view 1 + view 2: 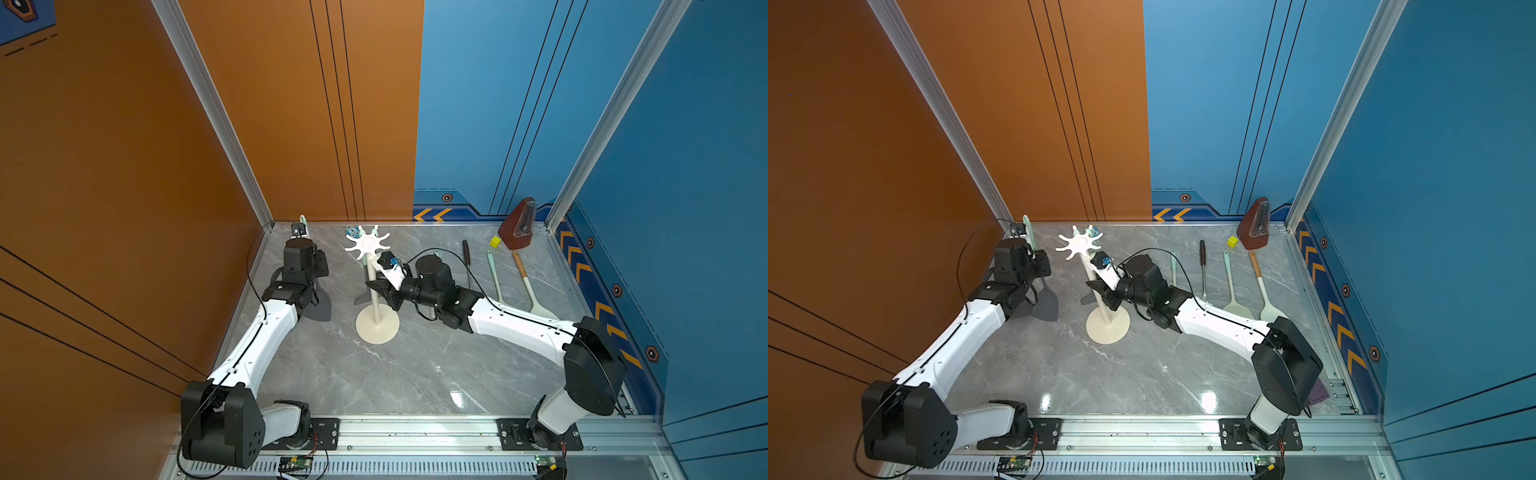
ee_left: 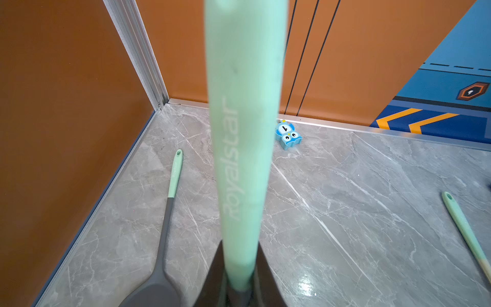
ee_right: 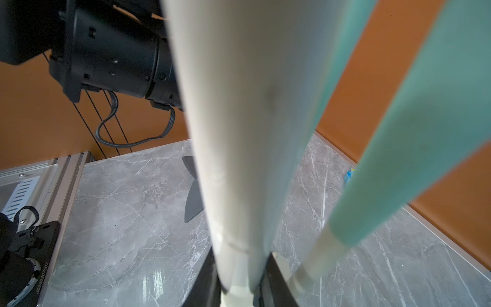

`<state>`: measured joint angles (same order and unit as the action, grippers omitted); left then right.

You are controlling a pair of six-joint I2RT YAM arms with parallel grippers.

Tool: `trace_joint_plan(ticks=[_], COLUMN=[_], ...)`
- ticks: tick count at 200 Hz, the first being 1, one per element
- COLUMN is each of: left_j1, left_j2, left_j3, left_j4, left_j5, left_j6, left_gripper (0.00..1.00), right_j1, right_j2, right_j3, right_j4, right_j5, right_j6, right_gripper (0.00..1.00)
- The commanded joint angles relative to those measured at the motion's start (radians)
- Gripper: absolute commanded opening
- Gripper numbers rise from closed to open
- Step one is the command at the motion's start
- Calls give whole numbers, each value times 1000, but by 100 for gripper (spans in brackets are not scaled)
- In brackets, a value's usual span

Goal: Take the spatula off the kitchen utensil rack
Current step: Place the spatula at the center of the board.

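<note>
spatula [image 1: 320, 305] is clamped in left claw [image 2: 240, 287] low on mint handle, clear of rack [image 1: 365, 245]. right claw [image 3: 240, 287] is clamped on rack pole. judged light, handle stiff, blade flexible; best gripped at handle.

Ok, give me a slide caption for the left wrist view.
Mint-handled spatula clamped in the left gripper above the marble table, blue owl toy beyond.
</note>
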<state>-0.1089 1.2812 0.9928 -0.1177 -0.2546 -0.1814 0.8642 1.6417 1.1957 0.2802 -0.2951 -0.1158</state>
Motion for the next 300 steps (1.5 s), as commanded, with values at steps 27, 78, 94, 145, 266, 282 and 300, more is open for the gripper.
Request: trace_joint_plan(ticks=[27, 78, 94, 145, 266, 282, 300], left_j1=[25, 49, 55, 66, 97, 96, 97], left_j2=[119, 265, 306, 420, 629, 662, 702], left_j3=[107, 185, 207, 273, 388, 411, 440], left_j4=[-22, -53, -56, -62, -114, -130, -150], left_j5=[-14, -17, -9, -12, -9, -15, -16], left_j6=[20, 44, 42, 49, 75, 82, 92], left_gripper=[0, 0, 0, 0, 0, 0, 0], right_j1=[-8, -6, -5, -6, -13, -12, -12], right_j2=[-12, -3, 0, 8, 32, 33, 37], right_j3=[-21, -21, -21, -17, -9, -9, -9], right_j4=[-41, -39, -40, -45, -42, -39, -35], right_j5=[26, 25, 24, 26, 18, 12, 8], right_j6=[-25, -19, -19, -19, -10, -4, 1], right_gripper=[0, 0, 0, 0, 0, 0, 0])
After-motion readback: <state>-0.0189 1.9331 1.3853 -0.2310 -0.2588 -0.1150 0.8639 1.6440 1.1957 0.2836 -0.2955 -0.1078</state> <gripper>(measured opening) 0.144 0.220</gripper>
